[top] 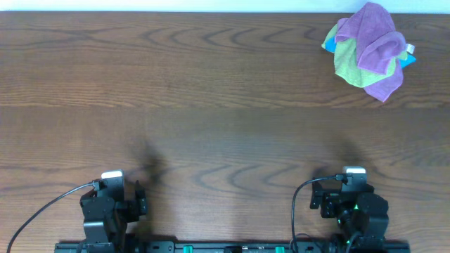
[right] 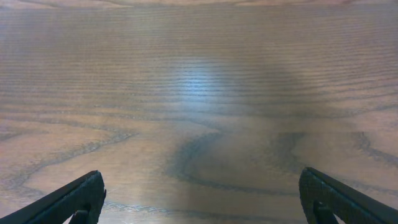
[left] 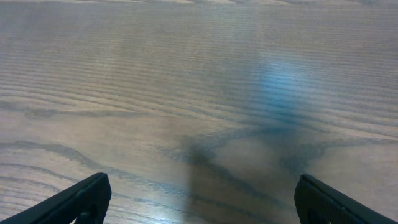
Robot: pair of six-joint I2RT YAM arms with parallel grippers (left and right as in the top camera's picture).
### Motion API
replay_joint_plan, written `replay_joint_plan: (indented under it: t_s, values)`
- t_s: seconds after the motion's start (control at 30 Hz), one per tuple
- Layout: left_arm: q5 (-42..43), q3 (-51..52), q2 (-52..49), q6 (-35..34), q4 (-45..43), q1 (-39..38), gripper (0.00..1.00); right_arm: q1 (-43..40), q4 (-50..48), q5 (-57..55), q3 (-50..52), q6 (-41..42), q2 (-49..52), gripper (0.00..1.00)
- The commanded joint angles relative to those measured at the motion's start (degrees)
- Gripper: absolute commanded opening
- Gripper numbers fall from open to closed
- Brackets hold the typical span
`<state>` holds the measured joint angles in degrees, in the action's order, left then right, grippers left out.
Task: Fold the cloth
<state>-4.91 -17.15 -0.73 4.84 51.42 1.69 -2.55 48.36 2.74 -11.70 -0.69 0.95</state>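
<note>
The lilac cloth (top: 373,42) lies crumpled on top of a pile at the far right of the table, with a small white tag at its right side. My left gripper (top: 112,200) rests at the near left edge, open and empty, with only bare wood between its fingers in the left wrist view (left: 202,199). My right gripper (top: 351,197) rests at the near right edge, open and empty, as the right wrist view (right: 202,199) shows. Both grippers are far from the cloth. The cloth is out of view in both wrist views.
A yellow-green cloth (top: 347,62) and a bright blue cloth (top: 408,59) lie bunched under the lilac one. The wooden table (top: 211,105) ends at its far edge just behind the pile. Cables run from both arm bases at the near edge.
</note>
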Motion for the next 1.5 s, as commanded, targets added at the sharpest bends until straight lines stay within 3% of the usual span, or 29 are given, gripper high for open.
replay_joint_plan:
  t_s: [0.0, 0.17, 0.33, 0.8, 1.1, 1.27, 1.47]
  values:
    - [0.04, 0.31, 0.52, 1.38, 2.80, -0.24, 0.96, 0.48, -0.20, -0.52, 0.79, -0.48, -0.66, 0.99]
    - [0.04, 0.31, 0.52, 1.40, 2.80, -0.24, 0.95, 0.46, -0.68, -0.39, -1.73, 4.20, 1.99, 0.99]
    - [0.04, 0.31, 0.52, 1.38, 2.80, -0.24, 0.95, -0.74, -0.55, -0.46, -10.91, 7.02, 13.18, 0.99]
    - [0.04, 0.31, 0.52, 1.38, 2.80, -0.24, 0.95, -3.76, 2.32, -2.10, -53.20, 12.61, 64.02, 0.99]
    - [0.04, 0.31, 0.52, 1.40, 2.80, -0.24, 0.95, -6.91, 2.64, -3.63, -78.40, 14.34, 89.42, 0.99]
    - [0.04, 0.31, 0.52, 1.38, 2.80, -0.24, 0.95, -8.35, 0.66, -5.84, -86.23, 16.98, 97.18, 0.99]
    - [0.04, 0.31, 0.52, 1.38, 2.80, -0.24, 0.95, -8.68, -9.18, -6.82, -86.82, 16.26, 102.07, 0.99]
